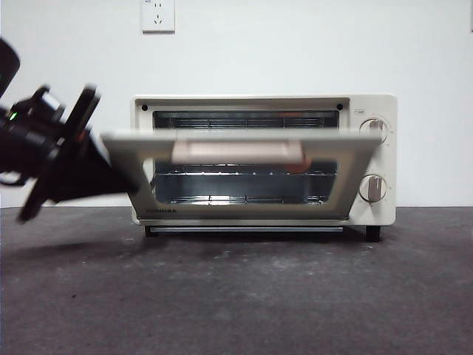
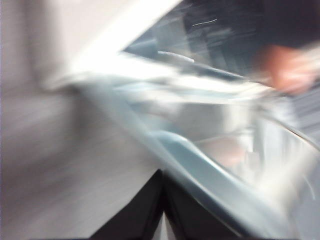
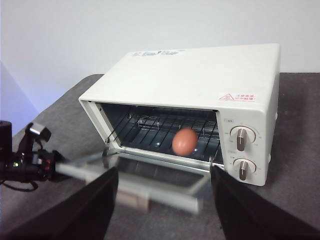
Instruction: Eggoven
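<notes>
while the cream toaster oven (image 1: 263, 159) stands on the dark table (image 1: 236, 296) with its front toward the low camera, its glass door (image 1: 244, 174) is partway between up and flat, blurred, hinged along the bottom edge. the small reddish-brown egg (image 3: 184, 141) sits inside on the wire rack (image 3: 165, 129), toward the side with the two grey knobs (image 3: 240, 138); from the front it shows only as a faint warm patch behind the door's handle bar. the left gripper (image 1: 111, 174) comes in from the side of the oven away from the knobs, right at that end of the door, and its wrist picture is smeared by motion; its two black jaws appear pressed together with nothing visibly between them, seemingly beside the door's edge rather than around it. the right gripper (image 3: 165, 200) hangs back in front of the oven, well apart from it, jaws spread wide and empty. the egg looks light, smooth, slippery and easily cracked, so a soft hold across its narrow middle would likely suit it. its long axis seems to stand nearly upright, tilted slightly, though which end is the pointed one cannot be told. the oven is stiff and boxy, its long axis running across the table, its opening facing forward. the door is best moved by its handle bar or free edge.
</notes>
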Robot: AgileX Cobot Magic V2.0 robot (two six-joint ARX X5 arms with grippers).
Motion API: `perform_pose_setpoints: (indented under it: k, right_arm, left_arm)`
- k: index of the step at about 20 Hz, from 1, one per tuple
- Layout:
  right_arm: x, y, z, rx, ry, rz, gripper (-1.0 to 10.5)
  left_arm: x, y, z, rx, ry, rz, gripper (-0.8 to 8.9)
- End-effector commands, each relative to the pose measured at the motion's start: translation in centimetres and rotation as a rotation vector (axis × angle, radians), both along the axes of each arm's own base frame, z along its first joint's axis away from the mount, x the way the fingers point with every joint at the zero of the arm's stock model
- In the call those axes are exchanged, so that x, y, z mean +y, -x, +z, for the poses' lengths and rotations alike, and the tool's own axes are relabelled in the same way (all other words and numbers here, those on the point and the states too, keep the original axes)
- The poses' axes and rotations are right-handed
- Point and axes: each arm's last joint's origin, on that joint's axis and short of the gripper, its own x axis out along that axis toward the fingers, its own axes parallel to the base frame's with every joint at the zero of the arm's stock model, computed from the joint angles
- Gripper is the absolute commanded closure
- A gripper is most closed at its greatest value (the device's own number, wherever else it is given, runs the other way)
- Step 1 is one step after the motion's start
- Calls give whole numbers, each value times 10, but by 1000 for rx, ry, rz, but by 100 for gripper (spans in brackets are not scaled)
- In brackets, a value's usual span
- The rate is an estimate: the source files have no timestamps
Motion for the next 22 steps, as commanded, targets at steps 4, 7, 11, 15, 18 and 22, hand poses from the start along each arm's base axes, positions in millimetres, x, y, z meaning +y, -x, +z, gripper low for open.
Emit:
perform_pose_setpoints:
  k: [4,7,11,15,18,22]
  right_arm:
    - [-1,2,2,10,12,3,649]
    - [-1,2,1,23,19,3,649]
    - [-1,2,1,22,19,3,649]
    - [-1,2,1,23,19,3,649]
    - [-1,2,0,35,25,3,649]
    - [-1,3,-3,58,41,5,667]
  left_arm:
    - [2,-16,27,-131,129,66,807]
    - [6,-21,33,-159,133,80,807]
    - [7,-21,35,-140,156,84,807]
    - [5,-18,42,-153,164,54,806]
    - [3,-11,53,-161,156,42,806]
    - [1,6,71,-199,91,20,806]
